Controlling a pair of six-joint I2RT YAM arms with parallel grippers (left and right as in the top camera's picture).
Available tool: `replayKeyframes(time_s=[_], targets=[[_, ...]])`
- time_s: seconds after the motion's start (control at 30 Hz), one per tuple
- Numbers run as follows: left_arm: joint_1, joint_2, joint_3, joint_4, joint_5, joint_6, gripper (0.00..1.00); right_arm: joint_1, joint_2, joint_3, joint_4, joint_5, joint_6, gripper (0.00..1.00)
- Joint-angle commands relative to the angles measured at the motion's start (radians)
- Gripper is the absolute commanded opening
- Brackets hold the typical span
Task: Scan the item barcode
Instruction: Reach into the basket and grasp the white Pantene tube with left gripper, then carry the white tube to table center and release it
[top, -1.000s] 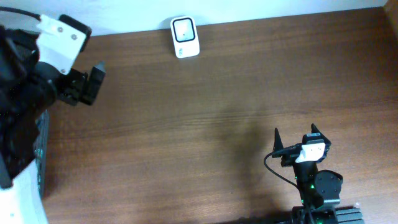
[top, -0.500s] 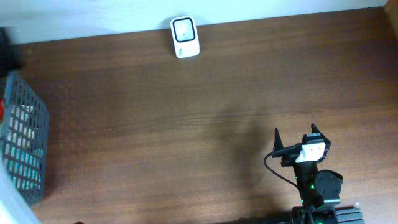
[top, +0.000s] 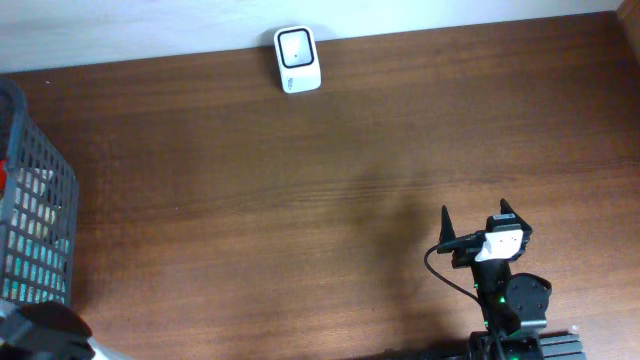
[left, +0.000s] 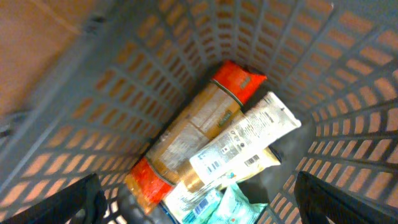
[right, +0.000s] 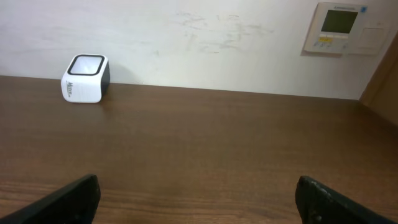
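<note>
Left claw (left: 196, 186) spread wide over the basket (left: 348, 74)
The white tube (left: 242, 143) lies on top inside, against an orange-ended packet (left: 186, 140). It looks light, soft and a bit slippery, so pinching its middle seems best. The right claw (top: 476, 212) is spread too, over the brown table (top: 300, 200). The scanner (top: 297, 60) sits by the white wall (right: 186, 37).

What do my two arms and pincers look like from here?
The right arm is black with a white block behind its dark, pointed right pincer, a looping black cable and a green light. The left arm shows only black and white housing.
</note>
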Motion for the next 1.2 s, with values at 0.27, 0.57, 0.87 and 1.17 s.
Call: replayKeyframes(time_s=[0.27, 0.57, 0.87, 1.17], targets=[[0.005, 0.307, -0.013, 0.017, 0.101, 0.147, 0.96, -0.004, -0.007, -0.007, -0.001, -0.001, 0.004, 0.99], [0.003, 0.514, -0.014, 0.015, 0.126, 0.147, 0.76, -0.004, -0.007, -0.007, -0.001, -0.001, 0.004, 0.99], [-0.003, 0.506, 0.014, -0.050, 0.126, 0.138, 0.00, -0.004, -0.007, -0.007, -0.001, -0.001, 0.004, 0.99], [-0.003, 0.183, 0.351, -0.181, 0.114, -0.009, 0.00, -0.004, -0.007, -0.007, -0.001, -0.001, 0.004, 0.99]])
